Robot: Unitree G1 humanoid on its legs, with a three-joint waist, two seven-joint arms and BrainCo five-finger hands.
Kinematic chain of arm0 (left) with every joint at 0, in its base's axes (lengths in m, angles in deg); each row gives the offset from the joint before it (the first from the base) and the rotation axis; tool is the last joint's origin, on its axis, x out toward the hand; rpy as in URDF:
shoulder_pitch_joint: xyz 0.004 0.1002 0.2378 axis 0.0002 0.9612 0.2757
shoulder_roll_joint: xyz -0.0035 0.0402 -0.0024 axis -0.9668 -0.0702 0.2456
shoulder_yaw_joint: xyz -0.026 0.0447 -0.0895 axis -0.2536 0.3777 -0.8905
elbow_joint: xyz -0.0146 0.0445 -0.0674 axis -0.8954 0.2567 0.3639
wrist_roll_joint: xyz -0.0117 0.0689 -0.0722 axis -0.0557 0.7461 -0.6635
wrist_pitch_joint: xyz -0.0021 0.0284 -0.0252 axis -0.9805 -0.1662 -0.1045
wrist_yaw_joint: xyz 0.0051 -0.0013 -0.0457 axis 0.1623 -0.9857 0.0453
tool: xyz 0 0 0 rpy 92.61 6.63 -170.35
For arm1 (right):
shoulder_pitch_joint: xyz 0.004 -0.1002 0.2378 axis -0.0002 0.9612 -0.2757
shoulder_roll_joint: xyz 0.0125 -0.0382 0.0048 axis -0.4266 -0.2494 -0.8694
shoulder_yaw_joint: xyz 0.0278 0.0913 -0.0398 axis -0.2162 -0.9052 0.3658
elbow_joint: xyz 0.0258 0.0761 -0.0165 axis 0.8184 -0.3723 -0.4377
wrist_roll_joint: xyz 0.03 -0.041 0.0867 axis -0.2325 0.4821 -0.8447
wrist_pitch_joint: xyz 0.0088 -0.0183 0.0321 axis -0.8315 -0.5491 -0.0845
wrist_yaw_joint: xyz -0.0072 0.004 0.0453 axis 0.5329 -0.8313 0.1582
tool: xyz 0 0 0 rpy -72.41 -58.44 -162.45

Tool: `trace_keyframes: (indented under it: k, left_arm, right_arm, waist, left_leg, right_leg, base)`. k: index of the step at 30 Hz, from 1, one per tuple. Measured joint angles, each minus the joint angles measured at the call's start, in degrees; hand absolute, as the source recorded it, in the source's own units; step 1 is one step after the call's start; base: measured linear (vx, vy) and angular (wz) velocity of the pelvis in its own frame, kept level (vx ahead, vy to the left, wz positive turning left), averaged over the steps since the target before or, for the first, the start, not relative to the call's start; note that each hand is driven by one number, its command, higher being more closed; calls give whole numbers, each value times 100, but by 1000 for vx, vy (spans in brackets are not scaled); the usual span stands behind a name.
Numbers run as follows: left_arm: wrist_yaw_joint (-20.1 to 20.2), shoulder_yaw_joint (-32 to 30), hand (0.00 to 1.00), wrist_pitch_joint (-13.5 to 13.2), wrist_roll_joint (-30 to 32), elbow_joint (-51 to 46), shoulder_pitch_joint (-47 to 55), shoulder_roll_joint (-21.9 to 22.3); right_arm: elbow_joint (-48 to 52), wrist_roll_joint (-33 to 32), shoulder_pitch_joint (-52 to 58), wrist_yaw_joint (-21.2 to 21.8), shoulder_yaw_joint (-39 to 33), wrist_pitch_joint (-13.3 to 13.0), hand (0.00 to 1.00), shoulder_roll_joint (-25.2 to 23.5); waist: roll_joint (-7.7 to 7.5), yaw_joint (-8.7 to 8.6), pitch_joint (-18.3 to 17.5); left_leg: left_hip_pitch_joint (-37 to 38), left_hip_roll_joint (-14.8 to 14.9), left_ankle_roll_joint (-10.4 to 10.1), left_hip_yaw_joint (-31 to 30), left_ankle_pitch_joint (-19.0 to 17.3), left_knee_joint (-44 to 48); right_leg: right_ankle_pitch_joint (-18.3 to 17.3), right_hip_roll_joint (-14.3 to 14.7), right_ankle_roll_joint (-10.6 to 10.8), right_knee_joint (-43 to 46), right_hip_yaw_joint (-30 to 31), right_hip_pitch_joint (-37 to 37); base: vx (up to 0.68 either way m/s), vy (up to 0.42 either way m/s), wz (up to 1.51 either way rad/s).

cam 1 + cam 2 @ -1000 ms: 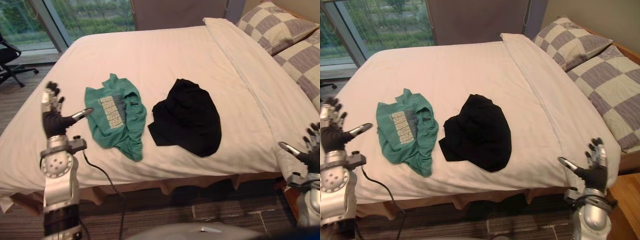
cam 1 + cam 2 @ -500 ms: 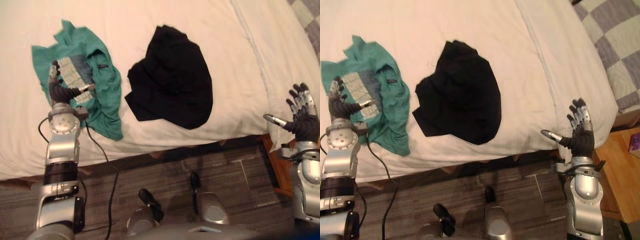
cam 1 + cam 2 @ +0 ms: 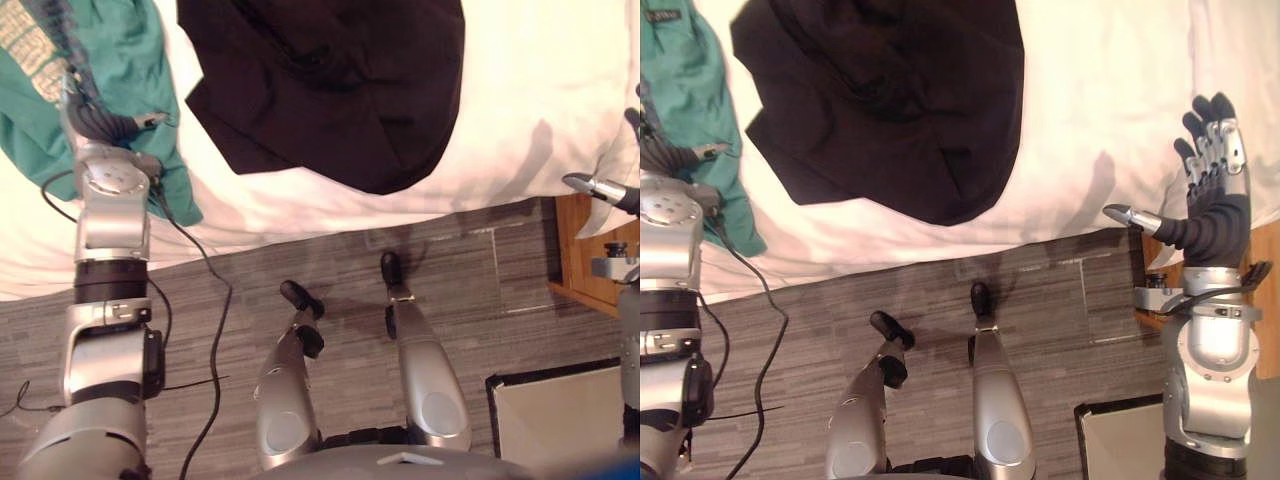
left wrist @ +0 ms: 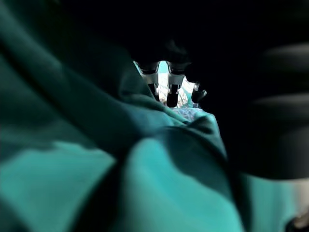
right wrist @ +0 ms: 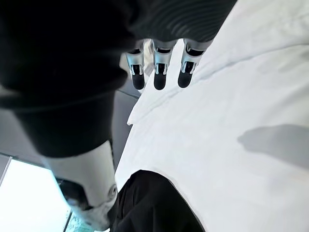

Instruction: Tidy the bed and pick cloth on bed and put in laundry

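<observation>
A robot's left hand (image 3: 100, 118) lies over a green shirt (image 3: 120, 50) at the upper left of the head camera's frame, on the near edge of a bed (image 3: 540, 90) covered in a white sheet. Its thumb sticks out sideways and its fingers (image 4: 172, 94) reach straight ahead, loose and holding nothing. The hand's own camera shows folds of the green cloth pressed close beneath the palm. Whether the fingertips touch the cloth cannot be told. Just beside the shirt, across the top middle of the frame, a black garment (image 3: 330, 80) lies crumpled on the sheet, its lower edge near the side of the mattress. Neither hand is on it. At the right of the frame the right hand (image 3: 1212, 215) is raised off the corner of the bed, palm upright and spread wide, fingers (image 5: 159, 77) straight and thumb pointing towards the mattress. It is well apart from both pieces of clothing. Its wrist camera looks along the white sheet to the black garment in the lower part of that picture. Below the bed runs a grey plank floor (image 3: 240, 330). A wooden bedside stand (image 3: 572, 240) sits at the right edge, and a pale, dark-rimmed container (image 3: 560, 420) sits in the lower right corner.
</observation>
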Motion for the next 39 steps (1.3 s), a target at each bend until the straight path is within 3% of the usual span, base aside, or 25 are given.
trace_keyframes:
  k: [2, 5, 8, 11, 15, 17, 18, 20, 23, 25, 26, 28, 31, 35, 36, 37, 38, 39]
  left_arm:
    - [151, 6, 100, 91, 401, -96, -16, -38]
    - [873, 122, 100, 156, 1361, -96, 46, -293]
    - [1188, 209, 100, 121, 1340, -92, 118, -479]
    - [1203, 223, 100, -364, 738, -108, 489, -510]
    - [1316, 306, 100, -1134, -712, -404, 1627, -212]
    - [1521, 336, 100, -1681, -1558, -761, 2285, 239]
    - [1594, 333, 100, -1772, -1732, -821, 2364, 303]
    - [2146, 313, 100, -2135, -2637, -1145, 2819, 655]
    - [2851, 344, 100, -2254, -3158, -1221, 3421, 1261]
    - [3413, 645, 100, -2220, -3298, -698, 4042, 1953]
    - [3501, 714, 100, -2173, -3298, -445, 4157, 2153]
    - [3777, 1019, 100, -2013, -3283, 614, 4487, 2635]
    - [3888, 918, 100, -2373, -3294, 951, 4322, 2809]
    - [3754, 831, 100, -2712, -3282, 1483, 4003, 2817]
    - [3639, 831, 100, -2769, -3278, 1573, 3882, 2801]
    - [3527, 778, 100, -2831, -3274, 1724, 3739, 2804]
    - [3467, 762, 100, -2853, -3271, 1725, 3714, 2804]
    - [3398, 723, 100, -2888, -3234, 1724, 3663, 2815]
  right_arm:
    - [18, -49, -58, 52, -101, -1, 0, 24]
    - [23, 2, -79, 150, -275, -77, 0, 28]
    - [196, 270, -94, 194, -270, -150, 0, 43]
    - [610, 1143, -272, 202, 43, -245, 0, 311]
    - [916, 2200, -533, 348, 752, -136, 0, 510]
    - [913, 2839, -607, 419, 1141, 158, 0, 507]
    - [909, 2980, -611, 425, 1211, 229, 0, 503]
    - [834, 3670, -799, 430, 1682, 581, 0, 433]
    - [641, 4108, -1066, 405, 1964, 851, 0, 388]
    - [185, 4432, -1377, 272, 2128, 1163, 0, 364]
    - [-21, 4504, -1486, 248, 2193, 1230, 0, 344]
    - [-1014, 4755, -1998, 164, 2413, 1546, 0, 103]
    - [-2111, 4965, -2616, -68, 2643, 1945, 0, -71]
    - [-2998, 5504, -3551, -126, 2975, 2383, 0, -80]
    - [-3183, 5832, -3756, -62, 3049, 2552, 0, -84]
    - [-3496, 6405, -4116, 105, 3159, 2908, 0, -85]
    - [-3599, 6540, -4229, 168, 3162, 3013, 0, -82]
    - [-3778, 6722, -4420, 287, 3155, 3229, 100, -71]
  waist:
    - [3, -17, 6]
    - [13, -33, 55]
    - [18, -31, 53]
    - [72, -6, 53]
    - [229, 85, 52]
    - [272, 238, 27]
    - [282, 260, 21]
    - [304, 386, 8]
    - [300, 550, 7]
    - [253, 657, 13]
    - [220, 685, 10]
    - [-25, 851, 22]
    - [-175, 1071, 18]
    - [-354, 1095, 4]
    - [-380, 1100, 1]
    - [-439, 1127, -9]
    - [-446, 1129, -7]
    - [-454, 1143, -5]
  left_leg:
    - [-144, 17, 27, -20, 23, 40]
    - [-169, 9, 46, -7, 43, 34]
    - [-137, -21, 56, 1, 49, 25]
    - [7, -106, 61, 10, 52, -38]
    - [423, -292, 64, -7, 54, -211]
    - [525, -394, 66, -82, 54, -233]
    - [516, -409, 67, -137, 53, -235]
    - [452, -427, 79, -343, 46, -246]
    - [379, -423, 101, -554, 31, -268]
    - [189, -420, 148, -785, 65, -258]
    - [136, -412, 154, -827, 71, -246]
    - [-40, -386, 178, -1004, 122, -208]
    - [-267, -300, 186, -1257, 227, -177]
    - [-500, -267, 228, -1419, 394, -249]
    - [-565, -270, 244, -1455, 468, -304]
    - [-669, -275, 256, -1517, 549, -389]
    - [-702, -264, 239, -1544, 572, -421]
    - [-767, -260, 227, -1570, 624, -494]
  right_leg:
    - [0, 5, 0, 4, -1, -121]
    - [0, -8, 1, 1, 2, -151]
    - [1, -28, 1, 3, 2, -140]
    - [1, -88, 2, 6, 1, -40]
    - [-44, -238, 58, 6, -71, 325]
    - [-99, -348, 111, 11, -144, 449]
    - [-116, -367, 108, 11, -171, 463]
    - [-140, -428, 102, 9, -401, 529]
    - [-141, -441, 102, 0, -623, 570]
    - [-141, -429, 101, -53, -835, 563]
    - [-139, -428, 99, -76, -894, 562]
    - [-124, -385, 76, -143, -1029, 538]
    - [50, -267, -10, -337, -1201, 554]
    - [389, -170, -46, -787, -1306, 565]
    - [478, -155, -56, -922, -1370, 563]
    - [550, -138, -94, -1084, -1398, 546]
    - [574, -131, -102, -1120, -1408, 530]
    - [627, -111, -109, -1178, -1439, 489]
  base:
    - [-53, -37, 4]
    - [-45, -30, 1]
    - [0, 0, 0]
    - [28, 2, -1]
    - [75, 23, 4]
    - [91, 24, 13]
    - [61, 4, 30]
    - [42, -6, 38]
    - [27, -11, 35]
    - [20, -27, 46]
    - [20, -32, 38]
    - [21, -29, 29]
    - [-9, -32, 24]
    - [-83, -7, 5]
    - [-102, 1, 15]
    - [-132, -2, 15]
    - [-147, -11, 16]
    - [-188, -8, 9]
